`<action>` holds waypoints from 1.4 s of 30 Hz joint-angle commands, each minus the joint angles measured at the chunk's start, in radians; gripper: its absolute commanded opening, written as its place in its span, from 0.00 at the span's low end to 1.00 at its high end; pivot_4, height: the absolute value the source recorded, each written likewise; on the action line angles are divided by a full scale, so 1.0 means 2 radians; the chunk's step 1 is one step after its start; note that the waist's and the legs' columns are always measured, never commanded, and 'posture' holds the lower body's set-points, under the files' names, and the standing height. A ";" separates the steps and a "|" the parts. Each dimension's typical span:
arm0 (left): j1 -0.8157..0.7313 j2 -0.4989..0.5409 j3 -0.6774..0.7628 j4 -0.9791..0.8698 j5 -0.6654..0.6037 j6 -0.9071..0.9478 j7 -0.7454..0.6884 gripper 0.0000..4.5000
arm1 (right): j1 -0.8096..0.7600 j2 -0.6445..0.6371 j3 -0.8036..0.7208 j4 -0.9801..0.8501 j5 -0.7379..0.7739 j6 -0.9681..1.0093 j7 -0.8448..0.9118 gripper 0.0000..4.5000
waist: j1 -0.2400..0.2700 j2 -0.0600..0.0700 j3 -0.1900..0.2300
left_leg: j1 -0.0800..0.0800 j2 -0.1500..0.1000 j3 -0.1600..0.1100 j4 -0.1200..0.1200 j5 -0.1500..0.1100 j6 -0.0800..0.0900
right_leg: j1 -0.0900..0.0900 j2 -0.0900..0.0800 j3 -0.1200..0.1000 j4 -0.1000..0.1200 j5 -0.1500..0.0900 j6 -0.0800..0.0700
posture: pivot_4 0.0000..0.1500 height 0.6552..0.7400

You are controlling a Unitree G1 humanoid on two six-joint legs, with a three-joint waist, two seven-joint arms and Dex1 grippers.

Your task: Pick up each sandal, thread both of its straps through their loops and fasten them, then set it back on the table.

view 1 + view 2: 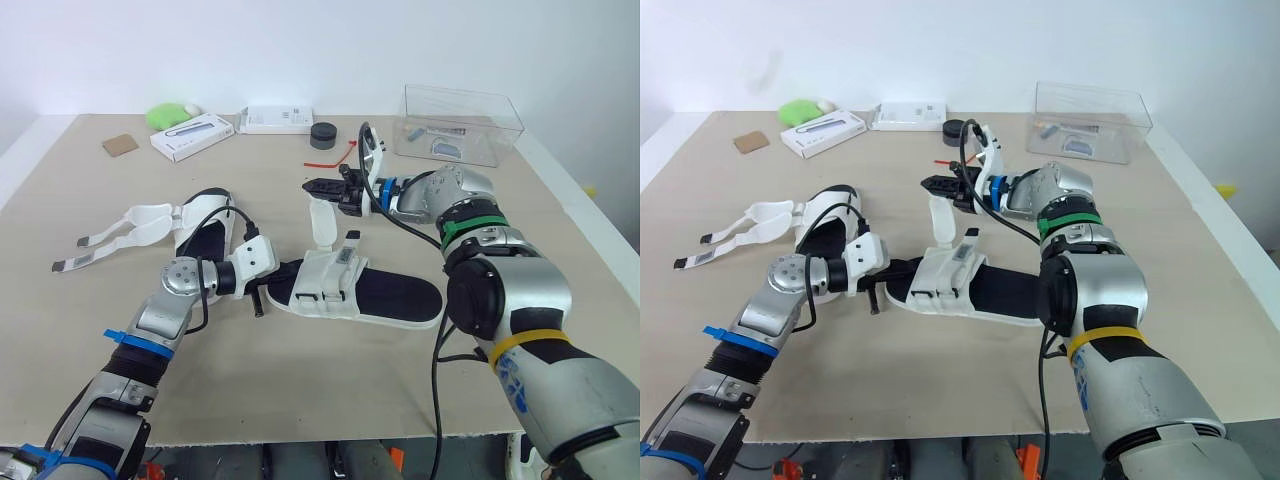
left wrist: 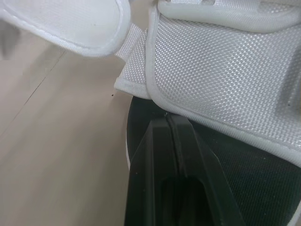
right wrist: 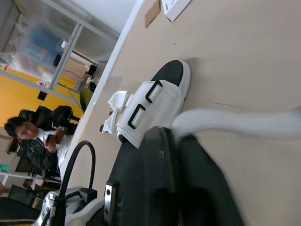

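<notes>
Right now my right tool [image 1: 318, 187] is closing, nearly shut, at the near sandal's [image 1: 390, 298] strap [image 1: 322, 222], which stands upright over the desk [image 1: 300, 390]. My left tool [image 2: 168, 118] is closed, tips against its white upper.

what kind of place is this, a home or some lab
Probably a lab or shared workroom, not a home. There is a plain beige worktable with a clear plastic bin and a white product box on it. The right wrist view shows glass partitions with a person seated beyond.
</notes>
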 commanded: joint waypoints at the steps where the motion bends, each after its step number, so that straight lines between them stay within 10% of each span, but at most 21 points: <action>1: 0.006 -0.001 -0.011 0.001 0.007 0.001 -0.005 0.00 | 0.003 -0.007 0.036 -0.062 -0.020 -0.042 0.055 0.00 | 0.000 0.000 0.000 | 0.000 0.000 0.000 0.000 0.000 0.000 | 0.000 0.000 0.000 0.000 0.000 0.000 | 1.00 1.00; 10: 0.007 0.002 -0.008 0.003 0.007 0.002 -0.007 0.00 | 0.241 -0.036 0.210 -0.429 -0.146 -0.482 0.130 0.00 | 0.001 0.001 -0.001 | -0.001 0.000 -0.001 0.001 0.000 0.000 | 0.000 0.001 -0.001 0.002 0.000 0.001 | 1.00 1.00; 19: -0.005 -0.001 -0.009 0.014 0.006 0.000 -0.011 0.00 | 0.233 -0.106 0.280 -0.317 -0.289 -0.970 0.080 0.00 | 0.001 0.001 -0.001 | 0.003 -0.001 0.000 0.002 0.001 -0.001 | 0.003 0.001 0.000 0.001 0.000 0.001 | 1.00 1.00; 28: -0.001 -0.002 -0.009 0.009 0.005 0.002 -0.012 0.00 | 0.187 -0.125 0.320 -0.220 -0.380 -1.088 -0.002 0.00 | 0.001 0.001 -0.001 | 0.003 -0.001 0.001 0.002 0.001 -0.001 | 0.003 0.001 0.001 0.002 0.000 0.000 | 1.00 1.00; 35: 0.005 0.001 -0.009 0.003 0.005 0.005 -0.012 0.00 | 0.204 -0.149 0.370 -0.262 -0.268 -1.037 0.069 0.62 | 0.001 0.001 -0.001 | 0.004 -0.001 0.000 0.002 0.001 -0.001 | 0.003 0.001 0.001 0.003 0.000 0.000 | 1.00 1.00; 37: 0.007 0.002 -0.009 0.000 0.005 0.006 -0.013 0.00 | 0.223 -0.175 0.372 -0.301 -0.213 -0.998 0.105 0.94 | 0.002 0.001 -0.001 | 0.004 -0.001 0.000 0.002 0.001 -0.001 | 0.003 0.001 0.001 0.003 0.000 0.000 | 1.00 1.00; 42: 0.012 0.006 -0.009 -0.008 0.004 0.011 -0.015 0.00 | 0.284 -0.243 0.334 -0.437 -0.082 -0.812 0.166 0.96 | 0.003 0.001 -0.001 | 0.004 -0.001 0.000 0.002 0.001 0.000 | 0.004 -0.001 0.001 0.003 0.000 0.000 | 1.00 1.00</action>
